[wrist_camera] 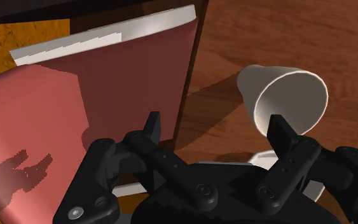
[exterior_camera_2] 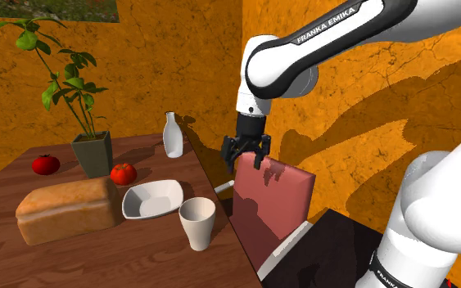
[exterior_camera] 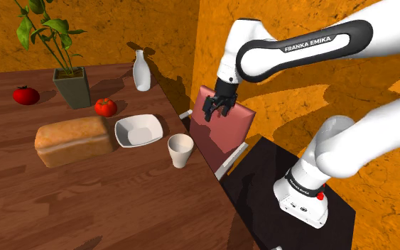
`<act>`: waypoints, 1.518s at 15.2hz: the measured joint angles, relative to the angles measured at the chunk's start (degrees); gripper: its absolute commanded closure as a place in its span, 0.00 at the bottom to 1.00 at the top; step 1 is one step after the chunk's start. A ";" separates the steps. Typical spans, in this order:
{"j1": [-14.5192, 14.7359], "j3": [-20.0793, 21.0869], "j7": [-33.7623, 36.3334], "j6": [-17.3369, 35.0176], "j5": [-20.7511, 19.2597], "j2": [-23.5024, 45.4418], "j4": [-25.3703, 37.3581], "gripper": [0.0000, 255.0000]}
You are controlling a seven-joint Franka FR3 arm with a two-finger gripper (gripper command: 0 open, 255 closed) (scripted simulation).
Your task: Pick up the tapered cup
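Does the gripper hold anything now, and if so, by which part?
Nothing. The gripper is open above the chair back; the cup stands untouched on the table.

Room lies open above the cup [exterior_camera: 180, 150] — white bowl [exterior_camera: 139, 131] close beside it, red chair back [exterior_camera: 226, 138] past the table [exterior_camera: 84, 206] edge.

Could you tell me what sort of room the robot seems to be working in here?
Probably a dining area: a wooden table bearing a bread loaf and white bowl, with a red chair at its edge.
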 measured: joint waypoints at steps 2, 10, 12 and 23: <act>0.54 1.05 0.68 3.98 0.89 3.87 0.31 0.00; 2.91 5.64 4.81 18.60 3.07 19.78 3.54 0.00; 3.02 5.89 4.88 20.70 3.06 22.08 3.85 0.00; 3.32 6.22 4.35 25.72 3.58 25.77 2.68 1.00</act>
